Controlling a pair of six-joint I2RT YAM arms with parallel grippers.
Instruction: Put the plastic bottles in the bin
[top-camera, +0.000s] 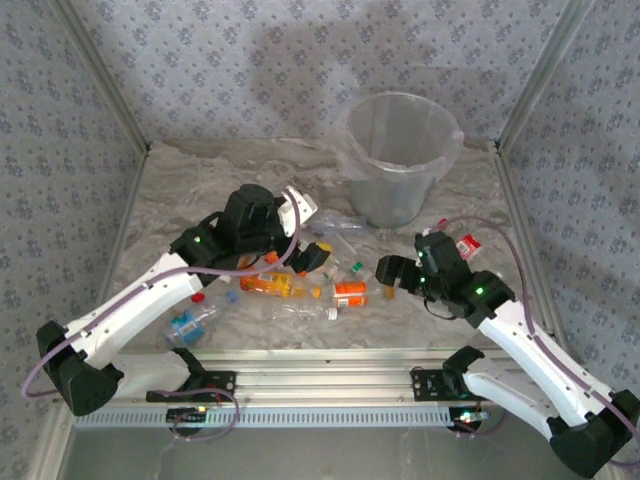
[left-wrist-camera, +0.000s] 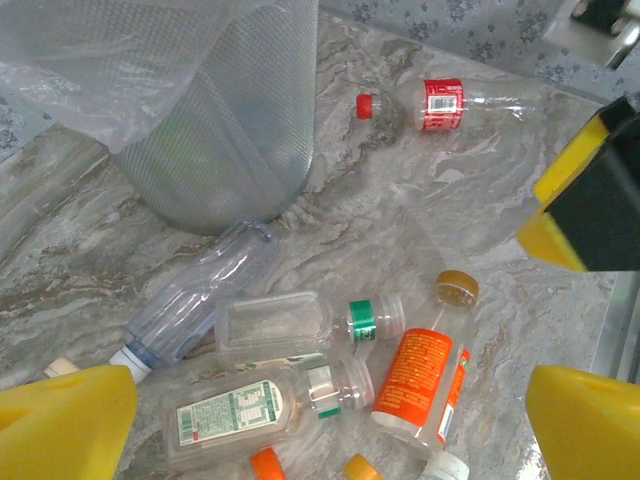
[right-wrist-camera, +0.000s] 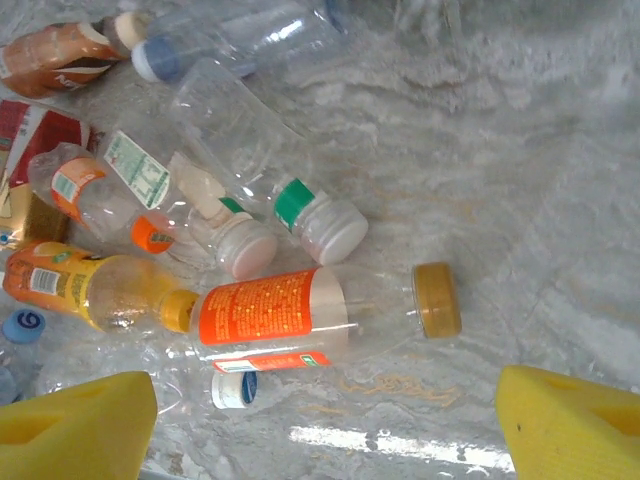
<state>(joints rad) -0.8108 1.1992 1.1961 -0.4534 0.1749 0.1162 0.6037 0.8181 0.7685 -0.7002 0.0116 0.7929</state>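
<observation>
The bin (top-camera: 392, 195) stands upright at the far middle of the tabletop (top-camera: 190, 185), with a clear liner (left-wrist-camera: 60, 60) folded over its rim. The bottles (top-camera: 300, 290) lie on their sides in a loose scatter in front of it, between the two arms, all outside the bin.

The left gripper (top-camera: 308, 256) hangs over the middle of the scatter, jaws spread wide and grasping nothing. Its wrist view shows a green-band bottle (left-wrist-camera: 300, 325) and an orange-label bottle (left-wrist-camera: 420, 385) on the tabletop below, with the bin's wall just beyond them. A red-label bottle (left-wrist-camera: 445, 105) lies apart from the rest, off to the right of the bin.

The right gripper (top-camera: 386, 270) hangs well above the table at the right edge of the scatter, jaws parted and empty. The orange-label bottle, gold-capped, lies just ahead of its yellow pads (right-wrist-camera: 80, 425), apart from them.
</observation>
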